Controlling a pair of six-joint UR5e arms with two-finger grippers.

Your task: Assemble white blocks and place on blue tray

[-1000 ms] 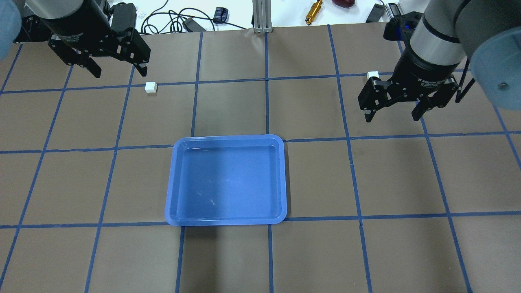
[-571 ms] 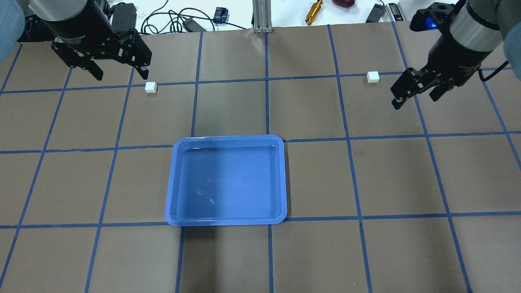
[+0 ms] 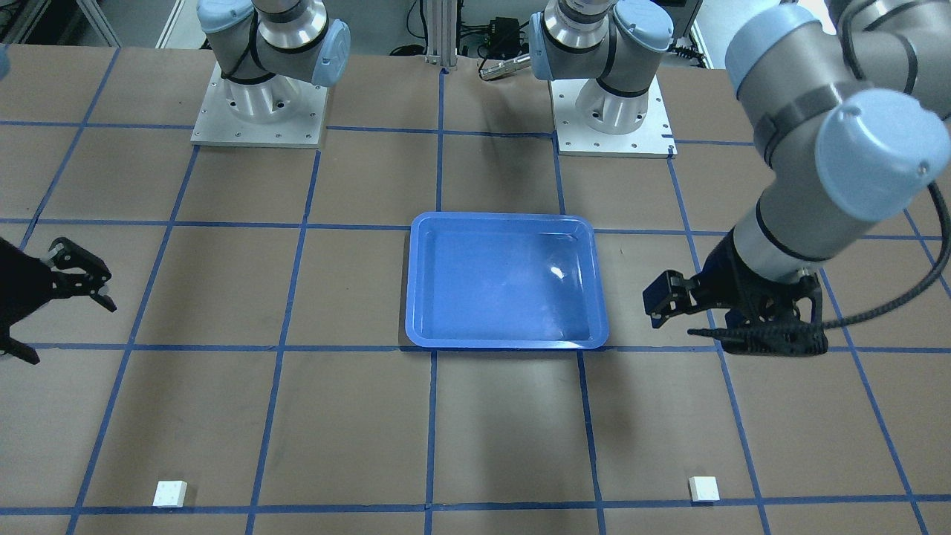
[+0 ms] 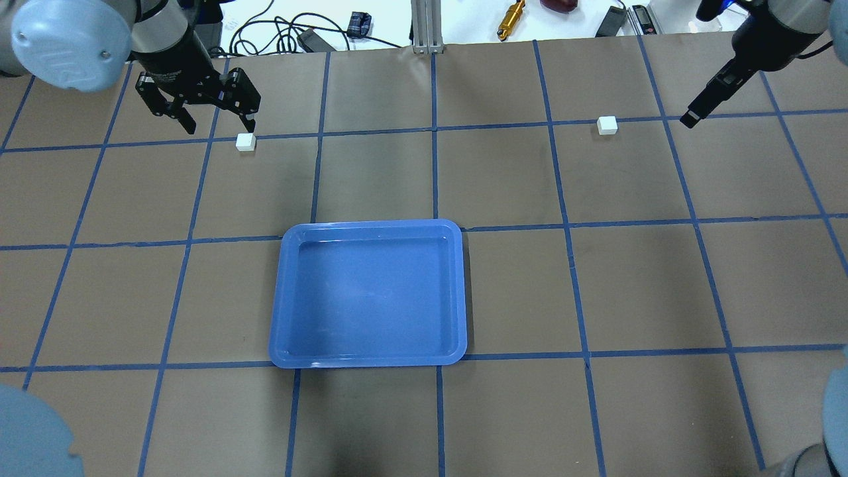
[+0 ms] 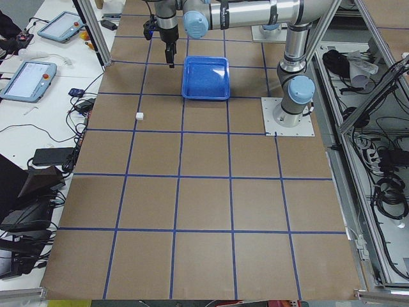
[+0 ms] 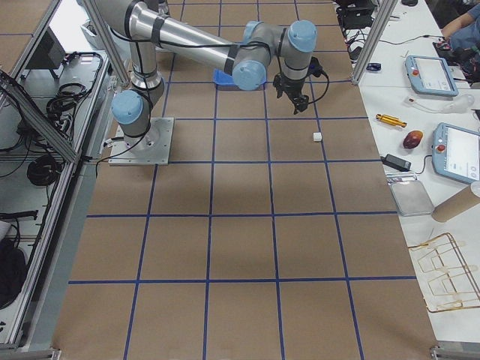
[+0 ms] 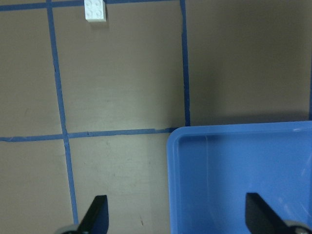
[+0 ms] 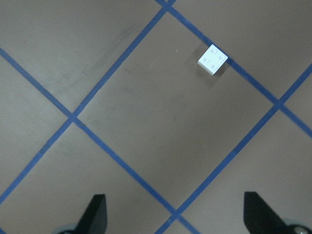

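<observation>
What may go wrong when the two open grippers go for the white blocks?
1. In the left wrist view the left white block lies far off the middle of the open left gripper; a descent here might miss or knock it.
2. The right white block sits turned against the right gripper; fingers may pinch corners.

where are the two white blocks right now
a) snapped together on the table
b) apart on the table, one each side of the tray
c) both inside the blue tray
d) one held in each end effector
B: the left white block and the right white block lie far apart on the table, on opposite sides of the blue tray. Neither is in the tray and neither is gripped.
</observation>
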